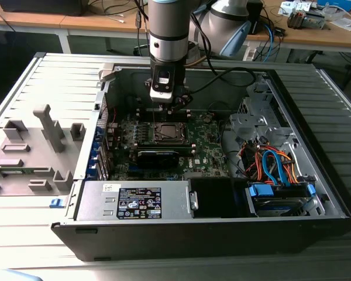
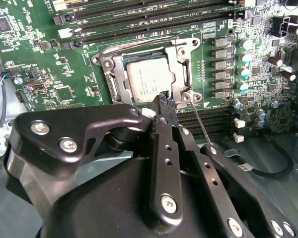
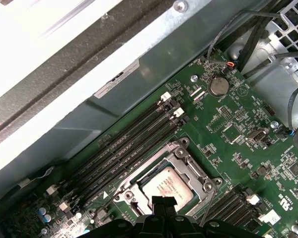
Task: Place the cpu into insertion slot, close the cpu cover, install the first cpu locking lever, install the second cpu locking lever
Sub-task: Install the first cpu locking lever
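One end effector [image 2: 162, 98], tips pressed together, hangs over the cpu cover [image 2: 120, 82] closed on the cpu [image 2: 149, 79]

Grey ribbed work surface [image 1: 23, 234], open computer case [image 1: 193, 240] lying on it — grey moulded fixture [image 1: 47, 129] at exterior view's left

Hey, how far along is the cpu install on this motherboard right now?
Done: the cpu sits in the insertion slot, the cpu cover lying flat around it. In hand: the gripper hovers at the socket corner beside a thin locking lever that sticks up, unlatched. Left: latching that lever; whether the other lever along the socket's edge is hooked, I cannot tell.
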Available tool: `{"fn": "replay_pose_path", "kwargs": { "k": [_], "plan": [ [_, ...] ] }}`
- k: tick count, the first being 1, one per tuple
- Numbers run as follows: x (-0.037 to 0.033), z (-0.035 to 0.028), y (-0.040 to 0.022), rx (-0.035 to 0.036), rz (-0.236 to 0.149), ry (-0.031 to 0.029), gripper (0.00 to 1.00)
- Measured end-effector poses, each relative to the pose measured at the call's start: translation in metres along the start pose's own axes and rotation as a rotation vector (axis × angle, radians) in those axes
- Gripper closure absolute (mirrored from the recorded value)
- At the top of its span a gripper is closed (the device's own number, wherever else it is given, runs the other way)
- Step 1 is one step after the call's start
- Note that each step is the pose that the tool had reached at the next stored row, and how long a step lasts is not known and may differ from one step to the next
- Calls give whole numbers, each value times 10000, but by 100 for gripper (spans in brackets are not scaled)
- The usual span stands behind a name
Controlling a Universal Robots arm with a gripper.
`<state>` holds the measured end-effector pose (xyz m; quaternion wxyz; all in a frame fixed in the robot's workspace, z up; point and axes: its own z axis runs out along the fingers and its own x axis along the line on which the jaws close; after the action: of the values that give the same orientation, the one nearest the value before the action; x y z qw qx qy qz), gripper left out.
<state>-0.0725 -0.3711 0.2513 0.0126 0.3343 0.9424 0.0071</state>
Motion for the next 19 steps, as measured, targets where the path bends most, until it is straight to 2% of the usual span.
{"fn": "replay_pose_path", "kwargs": {
  "k": [19],
  "plan": [
    [0,0,0,-2,-92,2,89]
  ]
}}
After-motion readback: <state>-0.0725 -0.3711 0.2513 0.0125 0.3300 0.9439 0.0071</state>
